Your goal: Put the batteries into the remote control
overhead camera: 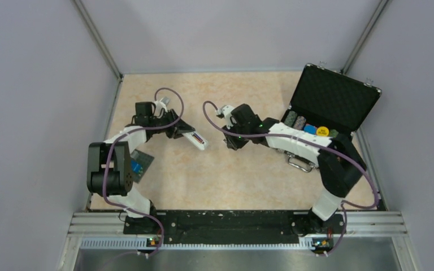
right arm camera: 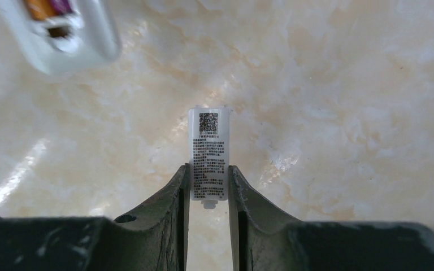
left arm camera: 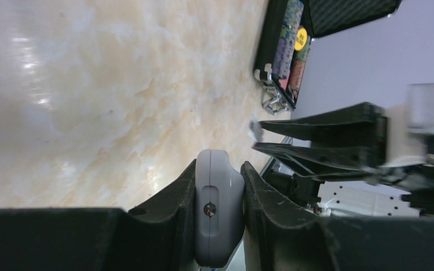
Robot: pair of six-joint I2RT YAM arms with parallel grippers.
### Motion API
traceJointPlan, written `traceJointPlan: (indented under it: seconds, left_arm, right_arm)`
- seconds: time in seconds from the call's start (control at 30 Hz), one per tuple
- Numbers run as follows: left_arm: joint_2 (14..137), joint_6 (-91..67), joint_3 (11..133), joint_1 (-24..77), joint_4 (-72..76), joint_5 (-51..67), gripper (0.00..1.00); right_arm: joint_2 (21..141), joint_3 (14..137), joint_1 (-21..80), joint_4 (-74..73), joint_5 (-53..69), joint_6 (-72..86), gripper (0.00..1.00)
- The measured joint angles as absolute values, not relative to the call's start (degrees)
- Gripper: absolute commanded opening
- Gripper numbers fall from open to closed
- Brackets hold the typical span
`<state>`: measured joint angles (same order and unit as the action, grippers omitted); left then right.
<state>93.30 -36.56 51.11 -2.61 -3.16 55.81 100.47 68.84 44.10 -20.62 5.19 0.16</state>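
Left claw [left arm camera: 219, 169] clamps the remote control [left arm camera: 219, 209] by its sides, while right claw [right arm camera: 208, 172] pinches a white labelled cover [right arm camera: 208, 135] near the open bay [right arm camera: 59, 31] holding batteries [right arm camera: 42, 7].

A narrow gap of bare table [overhead camera: 216, 157] separates the remote control [overhead camera: 196, 139] in my left jaws from the labelled white cover [right arm camera: 208, 152] in my right jaws. Nearer me the table lies open. The open case [overhead camera: 333, 100] crowds my right side; a dark card [overhead camera: 140, 164] lies on my left. Walls [overhead camera: 34, 84] hem both sides.
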Motion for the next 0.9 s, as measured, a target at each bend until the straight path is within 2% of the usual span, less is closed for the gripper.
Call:
traceJointPlan:
  seconds: [0.37,0.63,0.9]
  left_arm:
    - [92.9,-44.6,45.1,8.7,13.6,52.4,0.0]
    - [90.3,-48.1,44.9,16.0,19.8,46.2,0.0]
    - [90.1,-49.5,44.8,18.9,20.5,43.3,0.0]
  right_arm:
    - [80.4,64.3,46.6,-19.8,8.3,0.4,0.19]
    - [78.0,62.6,49.6,-20.3,7.0,0.2,0.18]
    - [78.4,62.5,50.7,-21.2,3.4,2.3,0.18]
